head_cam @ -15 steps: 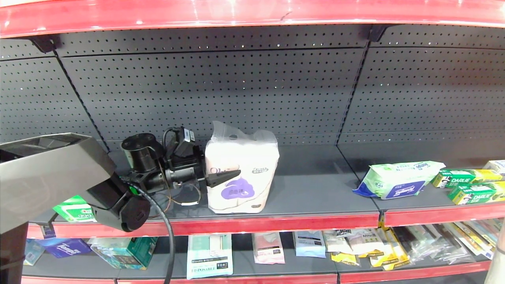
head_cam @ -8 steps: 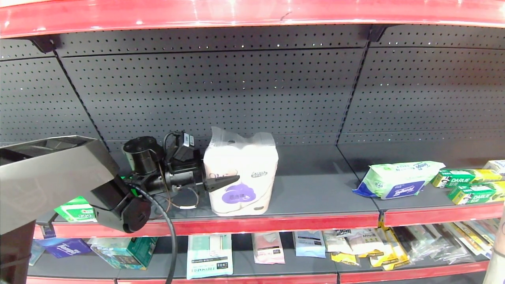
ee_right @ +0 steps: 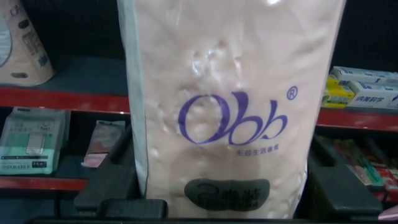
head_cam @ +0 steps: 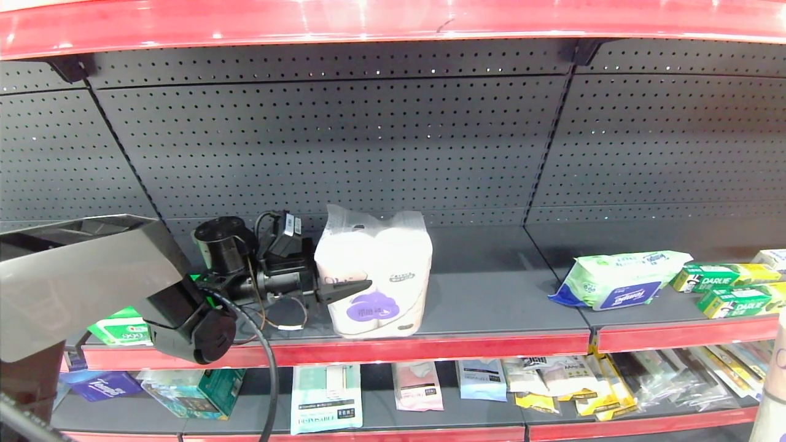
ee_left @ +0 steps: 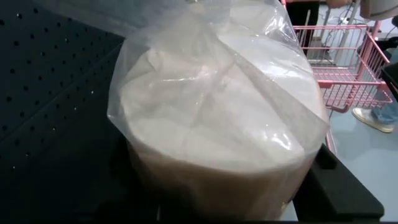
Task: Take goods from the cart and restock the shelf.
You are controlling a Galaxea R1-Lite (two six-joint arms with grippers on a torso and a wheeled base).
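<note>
Left gripper point(head_cam: 361, 280) clamps the toilet-roll pack point(head_cam: 393, 252), standing on the shelf point(head_cam: 491, 291) near six o'clock, release pending, while the right gripper point(ee_right: 224, 200) grips a second pack point(ee_right: 230, 93), unshelved, at five o'clock.

A dark grey perforated back panel point(head_cam: 344, 135) is seen behind the shelf point(head_cam: 491, 288), and it is divided by slanting uprights point(head_cam: 548, 147). The shelf board is dark grey and is edged along its front with a glossy red strip point(head_cam: 454, 347). A second red strip point(head_cam: 393, 18) is carried overhead on black brackets point(head_cam: 69, 67), and glints of light are caught on it. A lower board point(head_cam: 377, 393) is set beneath. A pale grey floor point(ee_left: 357, 146) is shown in the left wrist view.
</note>
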